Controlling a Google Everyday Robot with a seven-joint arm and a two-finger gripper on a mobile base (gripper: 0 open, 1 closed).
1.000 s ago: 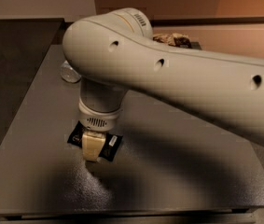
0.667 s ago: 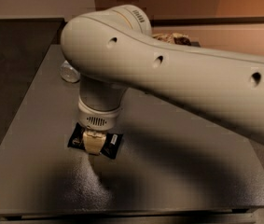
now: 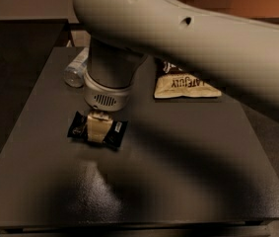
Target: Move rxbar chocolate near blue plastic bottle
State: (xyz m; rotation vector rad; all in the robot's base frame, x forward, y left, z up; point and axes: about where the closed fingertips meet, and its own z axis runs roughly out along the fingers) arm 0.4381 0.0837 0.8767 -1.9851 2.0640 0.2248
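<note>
The rxbar chocolate (image 3: pixel 113 131) is a small flat black wrapped bar held just above the dark table (image 3: pixel 178 172), left of centre. My gripper (image 3: pixel 98 126) comes straight down from the big pale arm and grips the middle of the bar, hiding that part of it. The blue plastic bottle (image 3: pixel 76 68) lies on its side at the far left of the table, behind the gripper's wrist and partly hidden by it. The bar is about a bar's length in front of the bottle.
A brown-and-cream chip bag (image 3: pixel 184 86) lies at the back, right of the wrist. The pale arm (image 3: pixel 203 38) spans the upper right of the view. The table's front edge (image 3: pixel 129 221) runs along the bottom.
The gripper has closed on the middle of the bar and lifted it. The arm now fills more of the upper view and the chip bag shows more fully.
</note>
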